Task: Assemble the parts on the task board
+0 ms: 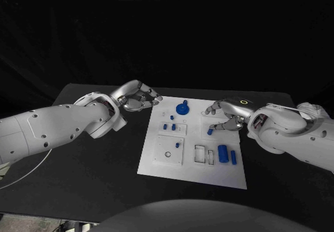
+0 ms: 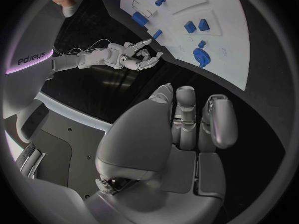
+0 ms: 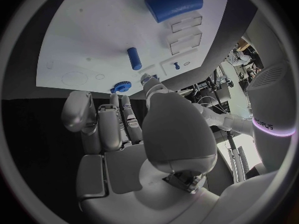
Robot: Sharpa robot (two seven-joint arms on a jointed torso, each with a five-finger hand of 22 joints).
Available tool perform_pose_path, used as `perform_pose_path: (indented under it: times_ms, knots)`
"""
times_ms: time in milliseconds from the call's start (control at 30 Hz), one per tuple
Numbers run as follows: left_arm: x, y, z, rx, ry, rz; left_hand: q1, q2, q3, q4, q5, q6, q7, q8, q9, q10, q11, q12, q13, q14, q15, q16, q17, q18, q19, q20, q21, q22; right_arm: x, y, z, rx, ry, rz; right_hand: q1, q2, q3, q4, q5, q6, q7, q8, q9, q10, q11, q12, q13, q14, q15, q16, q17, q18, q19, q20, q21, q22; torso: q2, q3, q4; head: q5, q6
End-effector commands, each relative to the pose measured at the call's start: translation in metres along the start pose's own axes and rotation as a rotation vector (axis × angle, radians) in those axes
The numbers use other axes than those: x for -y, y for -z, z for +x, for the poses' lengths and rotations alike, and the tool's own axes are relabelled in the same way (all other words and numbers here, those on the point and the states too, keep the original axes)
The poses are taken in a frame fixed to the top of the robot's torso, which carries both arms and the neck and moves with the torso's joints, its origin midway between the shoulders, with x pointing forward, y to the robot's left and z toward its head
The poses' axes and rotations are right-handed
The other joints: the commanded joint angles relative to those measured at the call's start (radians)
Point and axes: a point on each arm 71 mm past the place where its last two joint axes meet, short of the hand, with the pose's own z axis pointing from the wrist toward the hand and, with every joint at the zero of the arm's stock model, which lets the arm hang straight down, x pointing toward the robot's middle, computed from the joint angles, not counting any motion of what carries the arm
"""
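Observation:
The white task board [image 1: 157, 162] lies mid-table. On it are a blue gear [image 1: 182, 107], small blue pegs [image 1: 170, 127], a thick blue cylinder [image 1: 223, 152] and a thinner one [image 1: 234, 156]. My left hand [image 1: 139, 98] hovers off the board's far left corner, fingers loosely bent, holding nothing. The gear [image 2: 201, 57] lies ahead of its fingers [image 2: 185, 114]. My right hand [image 1: 226, 115] hangs over the board's far right edge with fingers apart, its thumb close to a short blue peg [image 1: 210, 130]. The left wrist view shows that hand [image 2: 134, 55] reaching toward the peg [image 2: 157, 34]; contact is unclear.
A black ring [image 1: 168, 154] sits in a square recess at the board's left. Empty rectangular slots [image 1: 200, 153] lie beside the thick cylinder [image 3: 174, 3]. Black table [image 1: 90, 164] surrounds the board, with room at the near side.

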Motion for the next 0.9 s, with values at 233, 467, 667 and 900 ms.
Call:
perform_pose_path:
  times_ms: [233, 467, 667, 900]
  knots:
    - [0.001, -0.001, 0.002, -0.016, 0.006, 0.003, 0.004, -0.008, 0.007, -0.001, -0.003, -0.001, 0.003, 0.001, 0.0, 0.002, -0.003, -0.004, 0.0, -0.007, 0.0, -0.003, -0.001, 0.014, -0.009, -0.001, -0.004, 0.183, 0.001, 0.0, 0.015, -0.089, -0.009, 0.008, 0.016, 0.008, 0.003, -0.028, 0.044, 0.031, 0.004, 0.017, 0.0, 0.046, -0.011, 0.023, -0.002, 0.001, -0.009, 0.001, -0.009, -0.012, 0.008, -0.005, 0.011, 0.139, 0.0, 0.0003, 0.0003, 0.003, 0.0]
    - [0.001, -0.001, 0.002, -0.018, 0.008, 0.001, 0.004, -0.008, 0.007, -0.001, -0.003, -0.001, 0.003, 0.001, 0.0, 0.002, -0.003, -0.004, 0.0, -0.007, 0.0, -0.003, -0.001, 0.014, -0.009, -0.001, -0.004, 0.183, 0.001, -0.001, 0.024, -0.118, -0.032, 0.002, 0.014, 0.01, 0.012, -0.045, 0.122, 0.061, 0.01, 0.038, 0.013, 0.065, -0.016, 0.03, -0.003, 0.001, -0.013, -0.001, -0.012, -0.013, 0.008, -0.009, 0.012, 0.139, 0.001, 0.0009, -0.0002, 0.008, 0.0]
    - [0.001, -0.001, 0.003, -0.022, 0.009, -0.001, 0.004, -0.008, 0.009, -0.001, -0.003, -0.002, 0.001, 0.001, 0.0, 0.003, -0.001, -0.004, 0.0, -0.008, 0.0, -0.004, -0.003, 0.014, -0.01, -0.001, -0.005, 0.183, 0.001, -0.001, 0.029, -0.14, -0.047, 0.0, 0.017, 0.011, 0.017, -0.051, 0.133, 0.064, 0.012, 0.041, 0.016, 0.07, -0.017, 0.032, -0.004, 0.0, -0.012, -0.002, -0.016, -0.013, 0.007, -0.009, 0.01, 0.138, 0.001, -0.0004, -0.0009, 0.006, 0.0]
    - [0.001, -0.002, 0.005, -0.034, 0.013, -0.004, 0.007, -0.009, 0.016, -0.002, 0.002, -0.004, -0.001, 0.0, 0.0, 0.006, 0.001, -0.003, 0.0, -0.01, 0.001, -0.005, -0.006, 0.014, -0.011, -0.001, -0.007, 0.182, -0.001, -0.002, 0.035, -0.178, -0.064, -0.01, 0.055, 0.016, 0.065, -0.098, 0.201, 0.085, 0.017, 0.063, 0.039, 0.091, -0.018, 0.029, -0.011, -0.005, -0.013, -0.006, -0.024, -0.012, 0.003, -0.012, 0.006, 0.137, 0.001, -0.0001, -0.0005, 0.003, 0.0]
